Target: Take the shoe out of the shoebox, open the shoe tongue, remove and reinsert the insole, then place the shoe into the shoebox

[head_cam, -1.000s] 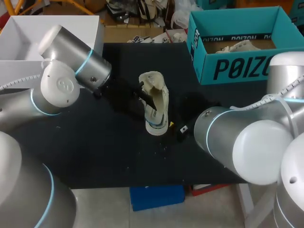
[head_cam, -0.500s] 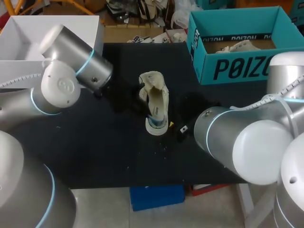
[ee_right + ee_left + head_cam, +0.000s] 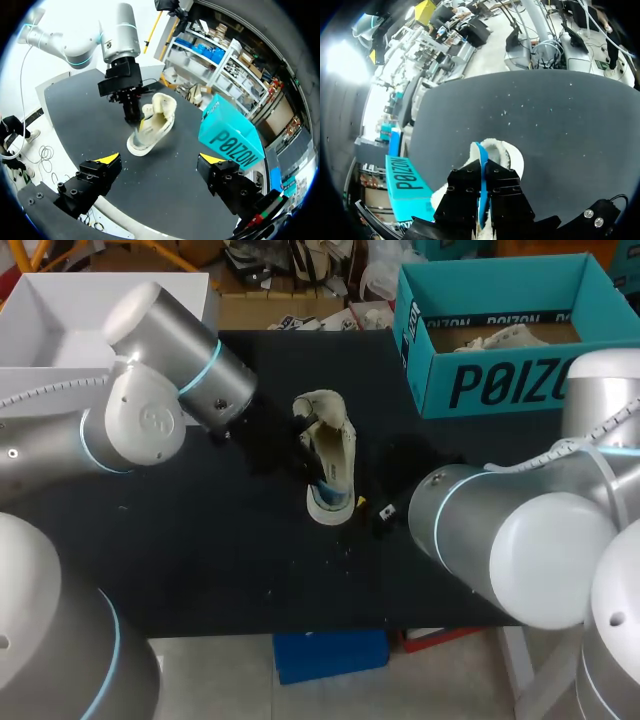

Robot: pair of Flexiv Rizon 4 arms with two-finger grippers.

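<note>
Shoe (image 3: pixel 328 465) stands heel-down mid-bench (image 3: pixel 200 540), well apart from teal shoebox (image 3: pixel 500 370). Left hand (image 3: pixel 483 175) pinches blue insole (image 3: pixel 481 155) at its opening. Right hand (image 3: pixel 160 162) spread wide, nearby.

Bold black lettering on shoebox (image 3: pixel 500 385)

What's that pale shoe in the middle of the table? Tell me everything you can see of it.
The shoe is a cream, soft-looking sneaker with a padded collar. It sits on the black table near its middle, outside the teal shoebox, its opening spread wide. The left gripper reaches into that opening and pinches a thin blue insole that stands on edge. The right gripper is open and apart from it.
</note>
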